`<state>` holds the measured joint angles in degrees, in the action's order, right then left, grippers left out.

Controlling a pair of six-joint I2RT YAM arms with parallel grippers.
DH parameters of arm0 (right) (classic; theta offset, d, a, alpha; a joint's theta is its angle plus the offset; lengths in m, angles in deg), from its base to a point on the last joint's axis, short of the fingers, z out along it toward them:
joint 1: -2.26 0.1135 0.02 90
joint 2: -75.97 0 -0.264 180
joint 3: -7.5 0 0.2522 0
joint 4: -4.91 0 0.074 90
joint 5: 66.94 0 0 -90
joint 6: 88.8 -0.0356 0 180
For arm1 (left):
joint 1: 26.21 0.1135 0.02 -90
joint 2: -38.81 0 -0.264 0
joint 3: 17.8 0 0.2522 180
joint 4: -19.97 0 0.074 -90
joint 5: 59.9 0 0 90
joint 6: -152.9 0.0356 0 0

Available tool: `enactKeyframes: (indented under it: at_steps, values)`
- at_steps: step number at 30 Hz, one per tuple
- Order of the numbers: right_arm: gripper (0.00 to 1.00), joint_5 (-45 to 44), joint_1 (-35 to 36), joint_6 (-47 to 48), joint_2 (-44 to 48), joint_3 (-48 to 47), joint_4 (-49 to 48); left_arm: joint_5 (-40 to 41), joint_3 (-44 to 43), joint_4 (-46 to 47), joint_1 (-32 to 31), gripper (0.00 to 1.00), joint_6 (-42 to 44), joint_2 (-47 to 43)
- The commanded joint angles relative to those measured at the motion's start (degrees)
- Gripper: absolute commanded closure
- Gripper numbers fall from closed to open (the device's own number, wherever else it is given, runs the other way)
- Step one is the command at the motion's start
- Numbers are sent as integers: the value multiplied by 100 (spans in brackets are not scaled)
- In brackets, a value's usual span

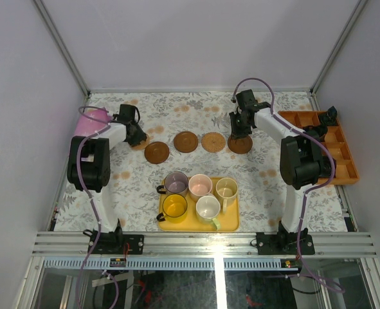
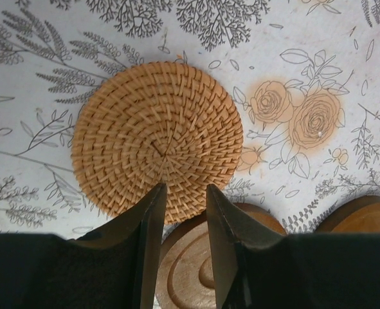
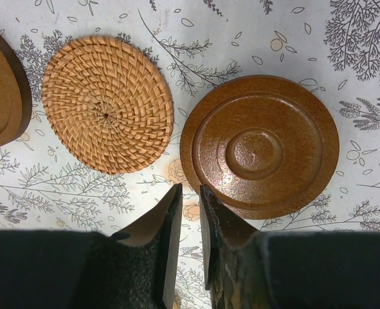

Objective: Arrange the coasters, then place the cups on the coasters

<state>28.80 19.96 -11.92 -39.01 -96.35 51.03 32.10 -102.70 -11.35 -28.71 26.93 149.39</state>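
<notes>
Left wrist view: the left end effector [image 2: 182, 188] has its jaws slightly apart, pinching nothing. A woven coaster [image 2: 157, 141] lies just ahead of the tips, and a wooden coaster [image 2: 190, 267] lies beneath and behind them. The right end effector [image 3: 190, 187] is likewise narrowly parted and empty, with a ringed wooden coaster [image 3: 260, 147] ahead to its right and a second woven coaster [image 3: 106, 103] ahead to its left. Arranging seems under way. These discs lie flat on the bench [image 1: 267, 187], so nudge their rims with low tips, leaving gaps for the cups [image 1: 200, 187] on the tray [image 1: 233, 219].
</notes>
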Motion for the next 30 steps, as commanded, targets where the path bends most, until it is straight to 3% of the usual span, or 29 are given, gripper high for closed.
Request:
enactKeyframes:
  at_steps: [1,10,12,14,17,30]
  values:
    - [76,148,54,-59,157,-25,-86,67,12,-166,2,69,96,-449]
    - [76,183,52,-86,111,-35,-150,-153,-132,-60,-120,69,402,-1073]
    - [76,186,53,-101,101,-48,-147,-321,-76,-54,-244,77,491,-1039]
    - [76,192,51,-106,91,-61,-150,-460,-32,-54,-405,92,559,-988]
    - [76,191,58,-118,81,-53,-159,-619,31,-54,-646,100,613,-868]
    - [76,140,50,-137,152,96,-192,-261,90,-464,-1136,100,542,-566]
